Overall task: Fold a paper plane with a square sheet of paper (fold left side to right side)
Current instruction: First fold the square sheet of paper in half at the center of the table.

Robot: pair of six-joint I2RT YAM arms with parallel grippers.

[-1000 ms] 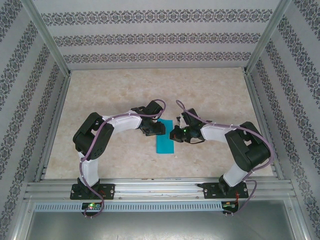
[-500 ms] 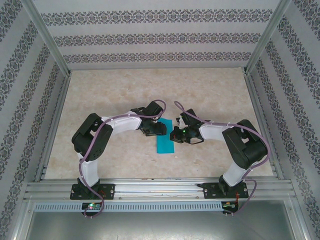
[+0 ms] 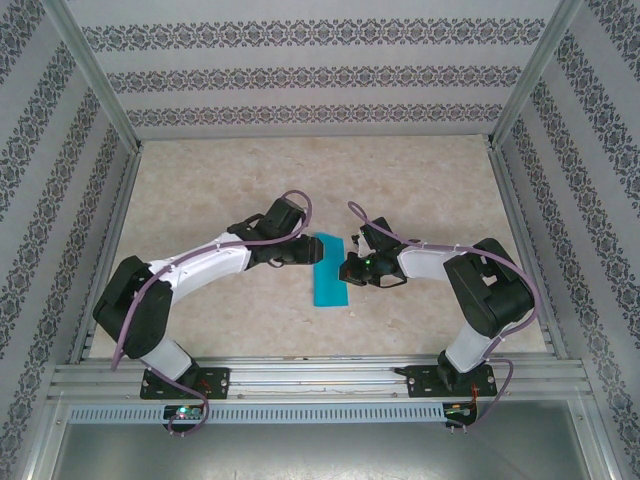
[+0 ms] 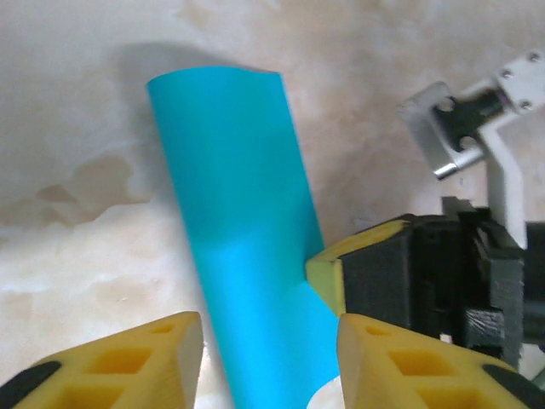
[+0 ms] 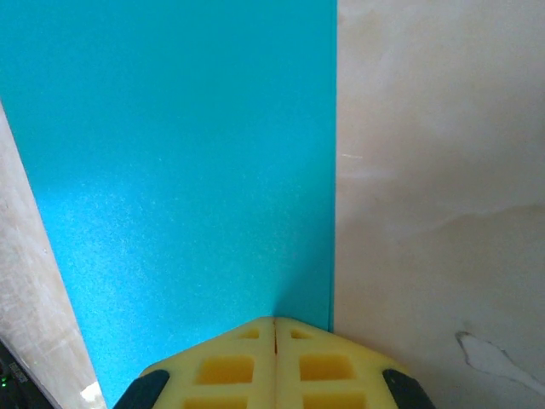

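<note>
The square sheet of paper (image 3: 329,282) lies on the table as a narrow teal strip, folded lengthwise. In the left wrist view the paper (image 4: 243,213) bows up slightly toward its far end. My left gripper (image 3: 313,250) is at the strip's far left corner. It is open, and its yellow fingers (image 4: 174,341) stand either side of the strip without touching it. My right gripper (image 3: 346,270) is shut, its joined tip resting on the paper (image 5: 187,170) near the straight right edge. That tip (image 4: 328,271) also shows from the left wrist, pressing on the strip.
The beige marble-pattern tabletop (image 3: 420,190) is bounded by aluminium rails and patterned walls (image 3: 320,75). Both arms bend inward from their bases at the near rail (image 3: 320,380), and their grippers stand close together at the table's middle.
My left arm has risen higher and stretched out from the left, with its gripper staying at the paper's far corner. More of the strip's far end shows. The right arm has held still.
</note>
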